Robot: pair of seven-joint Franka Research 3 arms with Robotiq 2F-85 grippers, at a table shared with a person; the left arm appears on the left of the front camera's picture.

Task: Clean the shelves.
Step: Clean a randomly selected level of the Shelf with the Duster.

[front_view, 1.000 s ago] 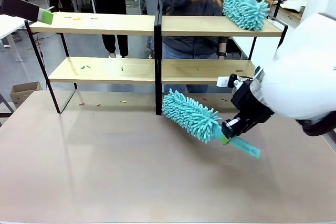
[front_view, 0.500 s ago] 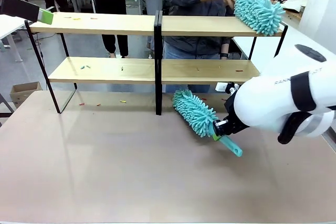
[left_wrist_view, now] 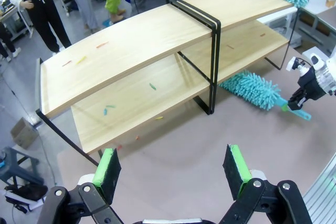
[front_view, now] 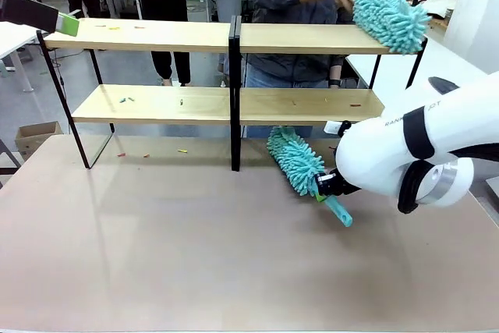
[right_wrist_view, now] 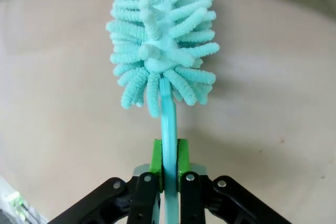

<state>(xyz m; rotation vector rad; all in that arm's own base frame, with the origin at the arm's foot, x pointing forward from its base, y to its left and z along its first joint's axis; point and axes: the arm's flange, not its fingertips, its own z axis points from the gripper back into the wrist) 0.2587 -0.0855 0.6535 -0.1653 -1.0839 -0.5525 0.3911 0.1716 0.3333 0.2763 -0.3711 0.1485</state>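
The shelves (front_view: 231,37) stand across the far half of the table as two light-wood racks in black frames, also seen from above in the left wrist view (left_wrist_view: 157,51). Small coloured scraps (front_view: 125,100) lie on the boards. My right gripper (front_view: 323,190) is shut on the handle of a teal fluffy duster (front_view: 295,160), whose head lies low on the table by the right rack's lower board. In the right wrist view the green pads (right_wrist_view: 156,157) clamp the duster (right_wrist_view: 163,40) by its handle. My left gripper (left_wrist_view: 172,169) hangs open and empty, high at the left (front_view: 69,24).
A person behind the right rack holds a second teal duster (front_view: 387,15) on its top board. More scraps (front_view: 182,150) lie on the beige table (front_view: 195,255) near the racks. A cardboard box (front_view: 35,134) sits on the floor at left.
My right arm has swung the duster to the right and back, so its head now lies under the right rack's edge. The person's duster has slid right along the top board.
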